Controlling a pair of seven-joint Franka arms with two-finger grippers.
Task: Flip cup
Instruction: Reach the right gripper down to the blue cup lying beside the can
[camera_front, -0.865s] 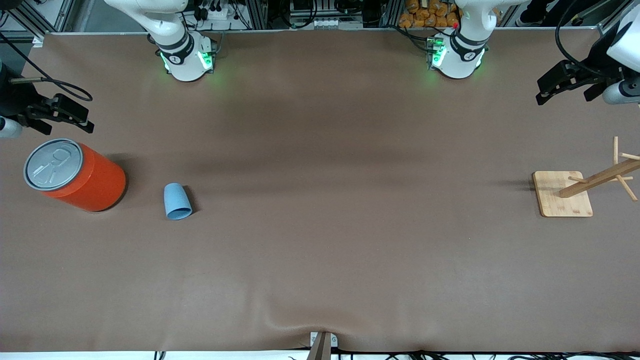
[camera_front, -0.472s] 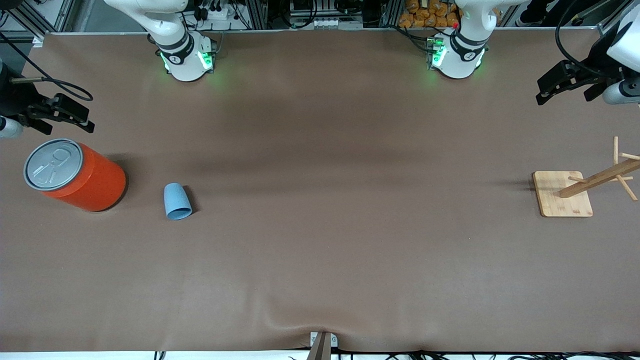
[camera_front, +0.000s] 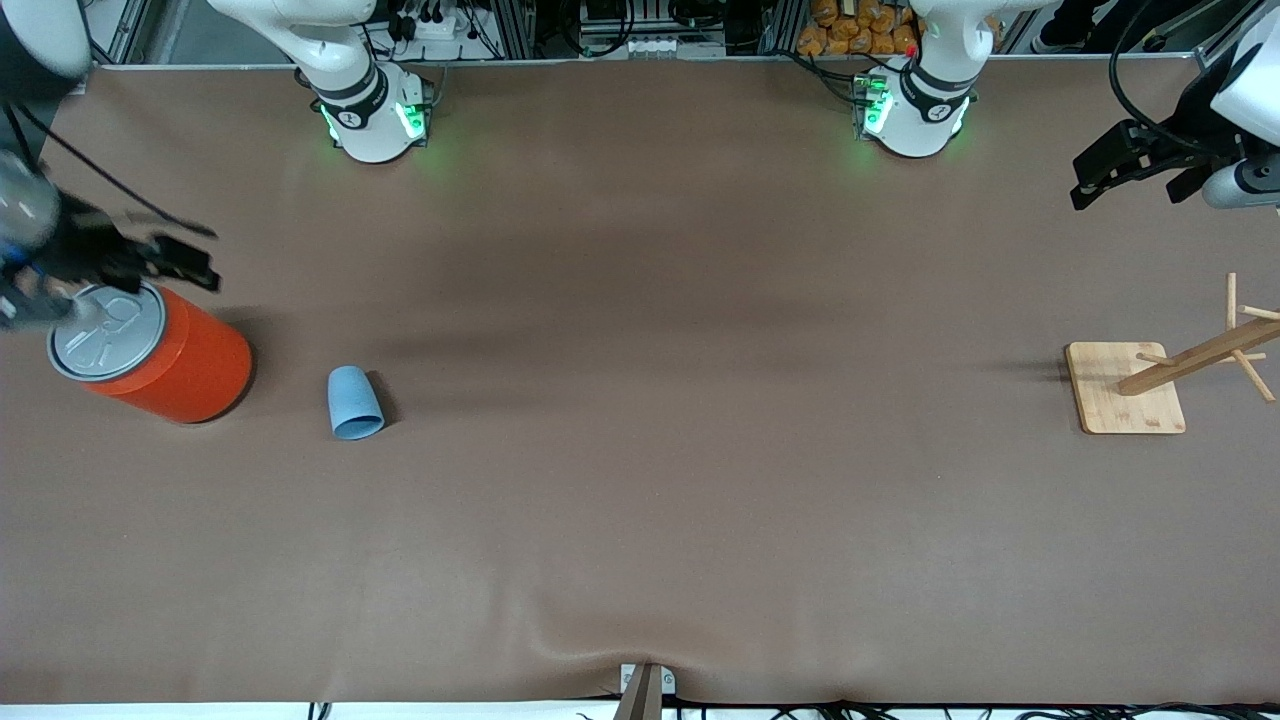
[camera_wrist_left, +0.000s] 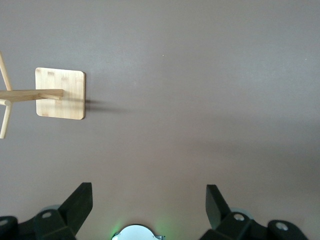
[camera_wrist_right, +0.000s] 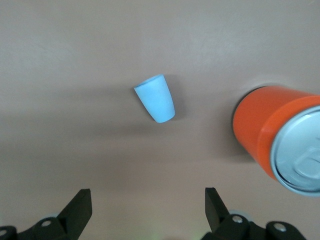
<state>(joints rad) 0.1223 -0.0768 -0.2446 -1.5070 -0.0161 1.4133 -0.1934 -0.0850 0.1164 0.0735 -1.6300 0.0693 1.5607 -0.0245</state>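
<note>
The light-blue cup (camera_front: 355, 402) appears to lie on its side on the brown table, its wider end toward the front camera. Its inside shows a little. It also shows in the right wrist view (camera_wrist_right: 155, 98). My right gripper (camera_front: 195, 265) hangs open and empty over the table beside the lid of the orange can, apart from the cup; its own view shows the jaws wide apart (camera_wrist_right: 148, 197). My left gripper (camera_front: 1085, 182) waits open and empty in the air at the left arm's end of the table, its jaws wide apart in its own view (camera_wrist_left: 149, 192).
A large orange-red can (camera_front: 175, 365) with a grey pull-tab lid stands beside the cup toward the right arm's end, also in the right wrist view (camera_wrist_right: 265, 125). A wooden peg rack on a square base (camera_front: 1110, 405) stands at the left arm's end, also in the left wrist view (camera_wrist_left: 67, 107).
My right gripper has moved from beside the can's farther side to over the lid's edge, toward the cup. The cup, the can and the left arm have not moved.
</note>
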